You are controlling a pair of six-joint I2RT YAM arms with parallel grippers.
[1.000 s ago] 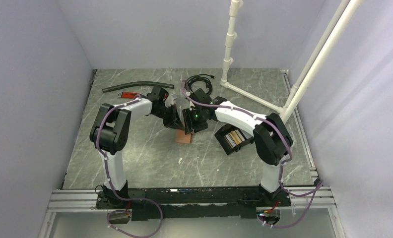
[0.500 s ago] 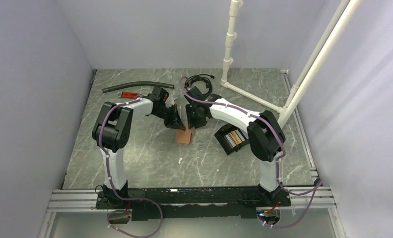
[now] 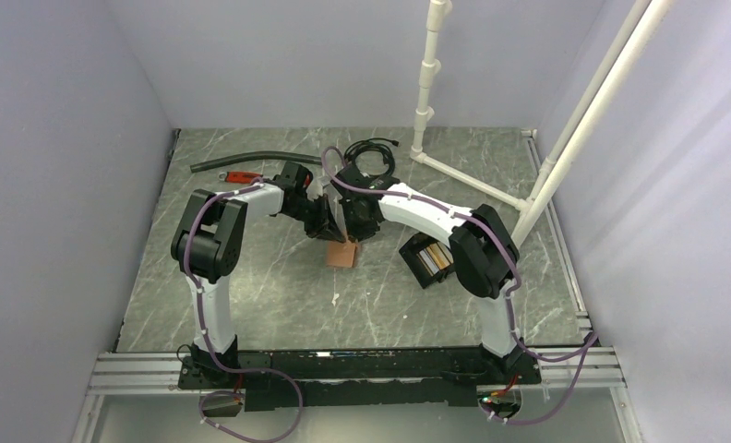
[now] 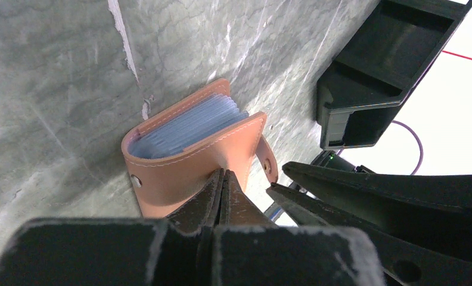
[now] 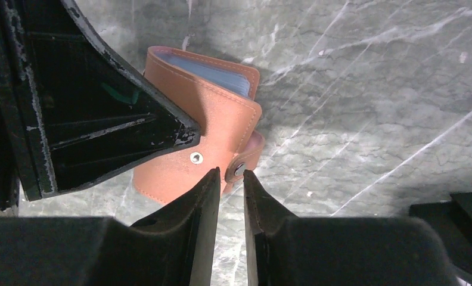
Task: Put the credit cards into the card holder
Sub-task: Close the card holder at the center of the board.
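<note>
Now L tool (image 4: 221,179) pinches wallet (image 4: 186,158).

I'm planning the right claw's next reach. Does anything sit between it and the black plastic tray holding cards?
Nothing visible does: bare marble table lies between the right claw and the black plastic tray. The tan leather wallet sits at the claw's tips.

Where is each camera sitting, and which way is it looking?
Top external: high behind the arms, looking down on the table; shows both arms, the wallet, the card holder.
Left wrist: on the left arm, looking down past the left gripper at the wallet.
Right wrist: on the right arm, looking down past the right gripper at the wallet.
Shared: all see the wallet.
</note>
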